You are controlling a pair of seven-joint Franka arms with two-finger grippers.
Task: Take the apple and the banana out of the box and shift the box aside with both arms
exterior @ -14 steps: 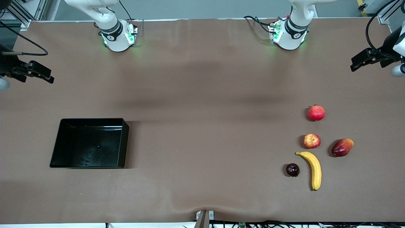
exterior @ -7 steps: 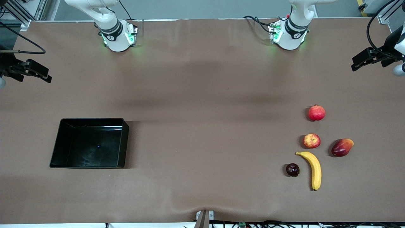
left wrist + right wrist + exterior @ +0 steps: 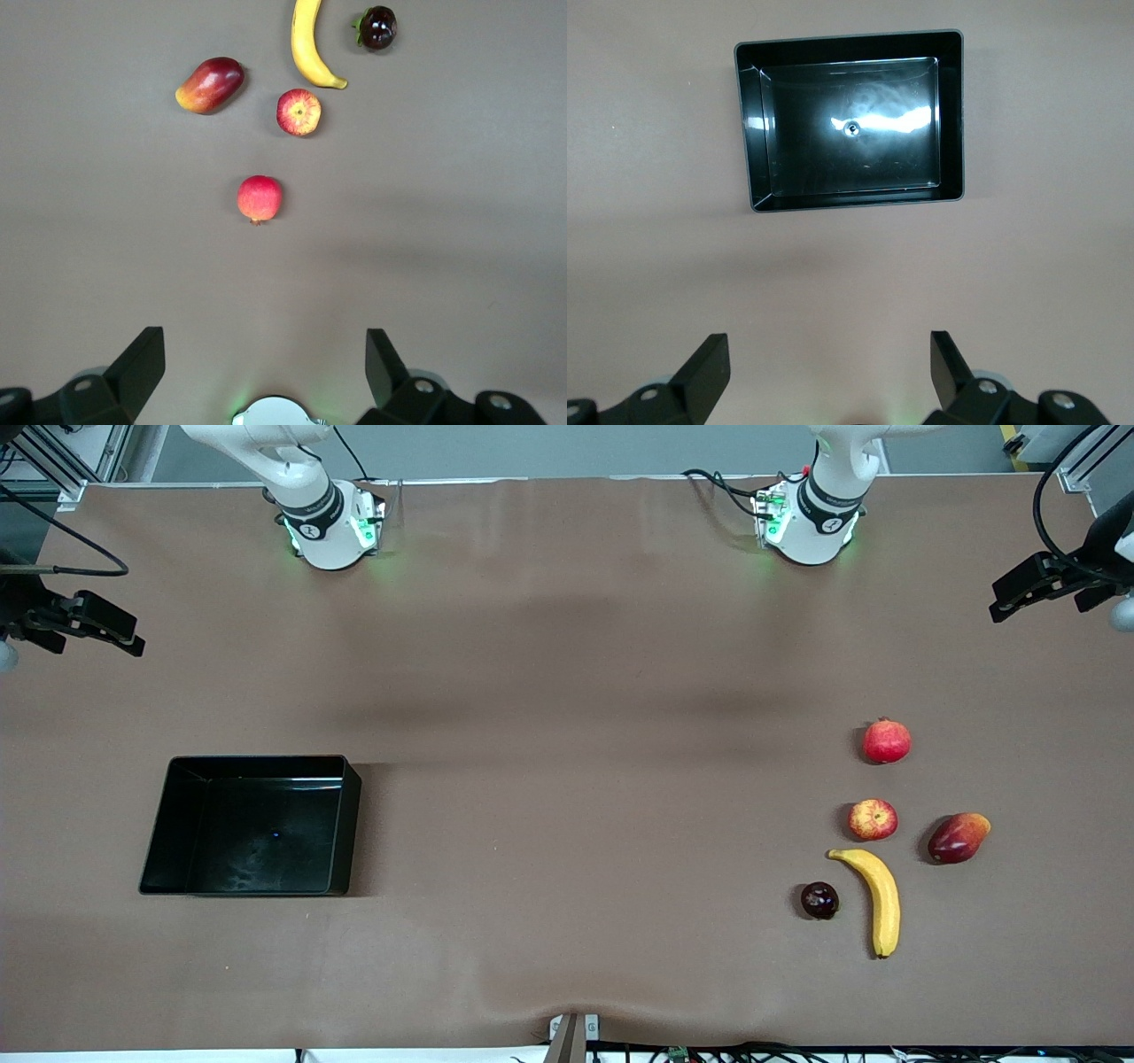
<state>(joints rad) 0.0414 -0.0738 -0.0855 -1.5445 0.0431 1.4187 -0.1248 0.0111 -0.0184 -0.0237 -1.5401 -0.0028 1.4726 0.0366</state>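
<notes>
No writing shows anywhere. The table (image 3: pixel 567 691) is bare through its middle. The box (image 3: pixel 350 824) lies toward the right arm's end, long axis along the table. The banana (image 3: pixel 881 899) lies toward the left arm's end, stem toward the apple (image 3: pixel 873 819). The right gripper (image 3: pixel 828 376) and left gripper (image 3: pixel 266 372) hang wide at the table's ends, holding nothing.

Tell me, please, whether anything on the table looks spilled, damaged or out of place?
Nothing stands out. The black tray sits flat and empty toward the right arm's end; the banana, apple, pomegranate, mangosteen and mango lie whole and apart toward the left arm's end.
</notes>
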